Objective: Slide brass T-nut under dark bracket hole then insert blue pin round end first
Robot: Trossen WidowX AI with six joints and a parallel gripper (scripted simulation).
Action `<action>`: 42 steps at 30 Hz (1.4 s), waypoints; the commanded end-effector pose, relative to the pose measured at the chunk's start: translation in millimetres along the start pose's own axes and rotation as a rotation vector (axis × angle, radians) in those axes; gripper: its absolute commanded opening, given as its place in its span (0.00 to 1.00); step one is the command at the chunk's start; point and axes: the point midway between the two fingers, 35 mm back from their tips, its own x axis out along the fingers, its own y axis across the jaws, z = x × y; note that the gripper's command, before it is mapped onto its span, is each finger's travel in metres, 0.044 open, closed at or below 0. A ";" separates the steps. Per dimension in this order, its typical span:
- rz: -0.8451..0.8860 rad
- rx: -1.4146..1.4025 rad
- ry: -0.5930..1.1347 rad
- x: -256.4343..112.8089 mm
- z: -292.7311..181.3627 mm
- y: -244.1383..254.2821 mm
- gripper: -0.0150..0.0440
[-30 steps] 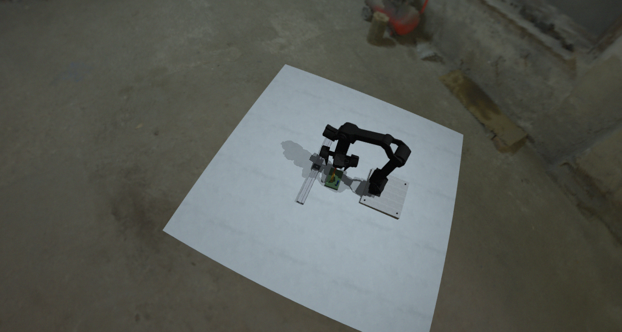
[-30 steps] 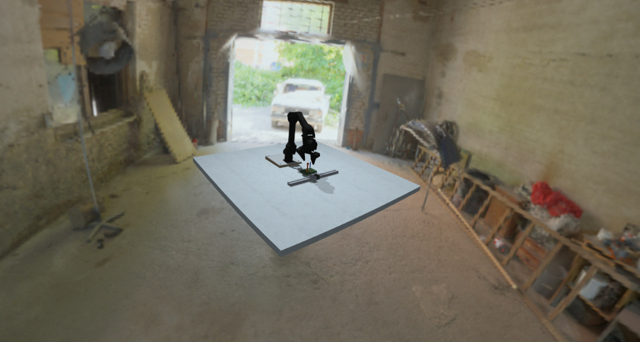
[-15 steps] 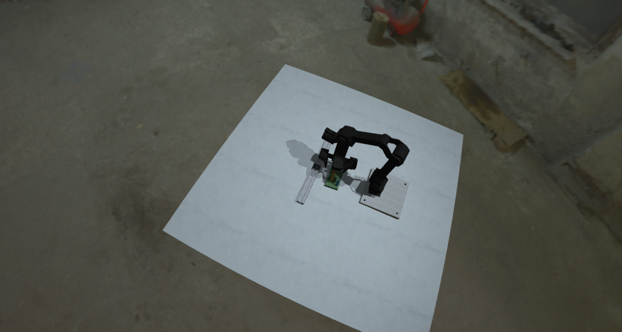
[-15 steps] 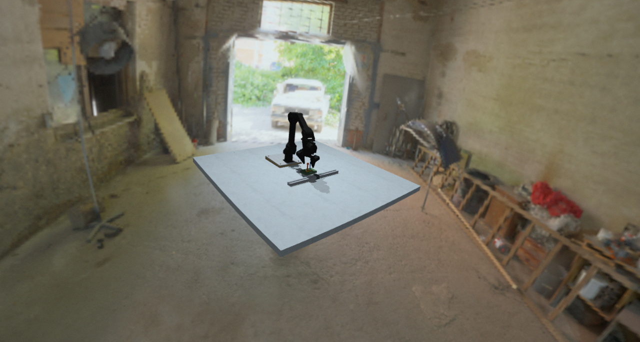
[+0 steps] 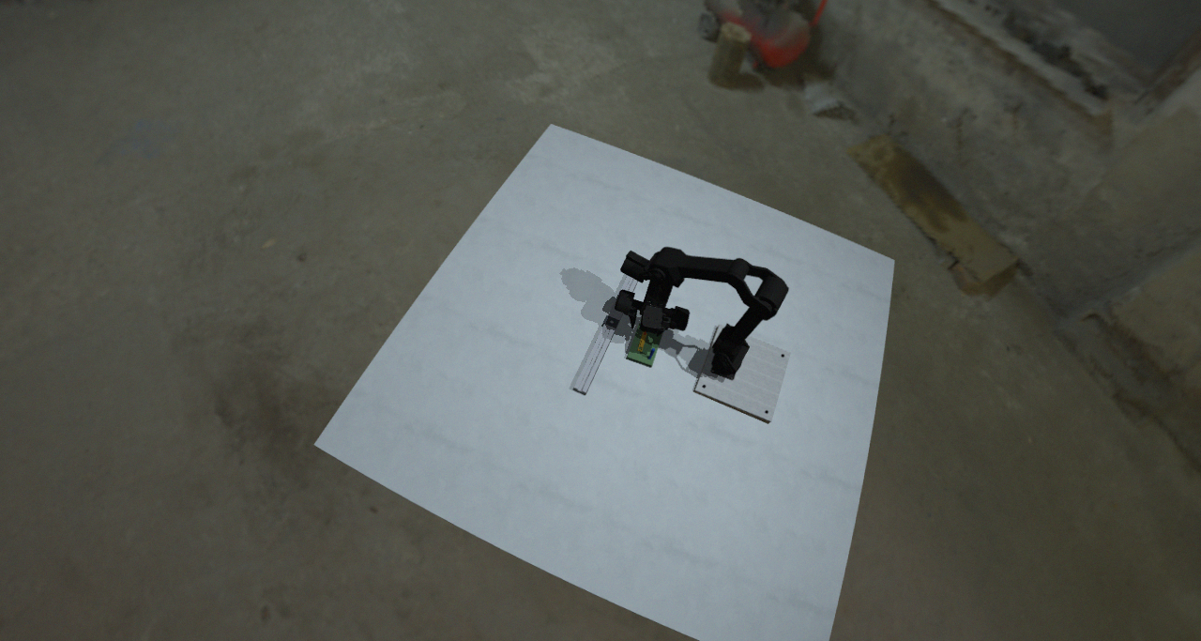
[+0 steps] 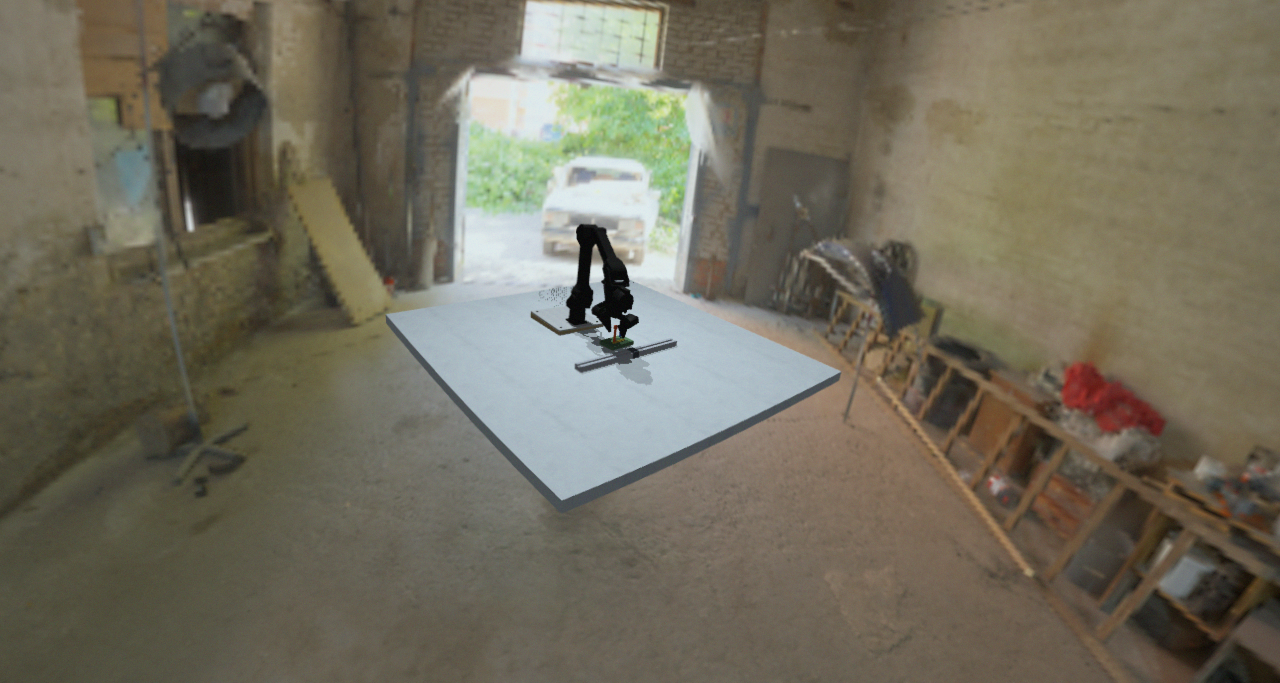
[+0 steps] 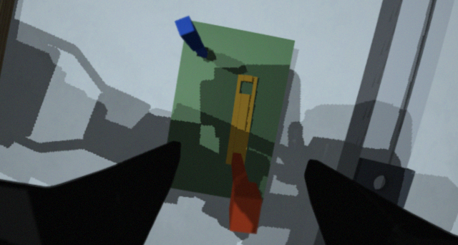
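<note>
Our black parallel-jaw gripper [image 5: 645, 328] [image 6: 614, 331] [image 7: 243, 158] is spread above the green rectangular tray [image 5: 641, 359] [image 6: 605, 344] [image 7: 200, 73], fingers on either side of the upright orange handle [image 6: 614, 331] [image 7: 245, 213], nothing pinched. On the tray we have the long brass T-nut [image 5: 642, 343] [image 7: 241, 119] lying flat and the square-topped blue pin [image 5: 650, 353] [image 7: 186, 27] standing nearer one corner. Beside the tray, apart from it, lies our slotted aluminum rail [image 5: 593, 358] [image 6: 594, 364] [image 7: 368, 73] with the dark holed bracket [image 5: 611, 322] [image 6: 634, 352] [image 7: 393, 175] on it.
</note>
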 end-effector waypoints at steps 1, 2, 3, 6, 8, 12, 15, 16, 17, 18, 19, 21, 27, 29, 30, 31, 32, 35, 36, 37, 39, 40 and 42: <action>0.005 0.006 -0.004 1.9 0.3 1.5 0.64; 0.005 0.006 -0.004 1.9 0.3 1.5 0.60; 0.005 0.006 -0.004 1.9 0.3 1.5 0.56; 0.005 0.006 -0.004 1.9 0.3 1.5 0.42; 0.005 0.006 -0.004 1.9 0.3 1.5 0.33; 0.005 0.006 -0.004 1.9 0.3 1.5 0.15; 0.005 0.006 -0.004 1.9 0.3 1.5 0.02; 0.005 0.006 -0.004 1.9 0.3 1.5 0.00; 0.005 0.006 -0.004 1.9 0.3 1.5 0.00; 0.005 0.006 -0.004 1.9 0.3 1.5 0.00; 0.005 0.006 -0.004 1.9 0.3 1.5 0.00; 0.005 0.006 -0.003 1.8 0.3 1.5 0.00; 0.003 0.008 0.001 -3.6 0.7 -0.2 0.00; 0.003 0.008 0.001 -5.5 1.0 -0.7 0.00; 0.003 0.008 0.001 -6.6 1.2 -0.8 0.00; 0.003 0.008 0.001 -7.9 1.5 -1.0 0.00; 0.003 0.008 0.001 -9.4 1.8 -1.2 0.00; 0.003 0.008 0.001 -13.9 2.9 -1.8 0.00; 0.003 0.008 0.001 -15.5 3.2 -1.9 0.00; 0.003 0.008 0.001 -17.0 3.6 -2.1 0.00; 0.003 0.008 0.001 -20.0 4.3 -2.4 0.00; 0.003 0.008 0.000 -21.6 4.7 -2.5 0.00; 0.002 0.007 0.001 -24.8 5.4 -2.9 0.00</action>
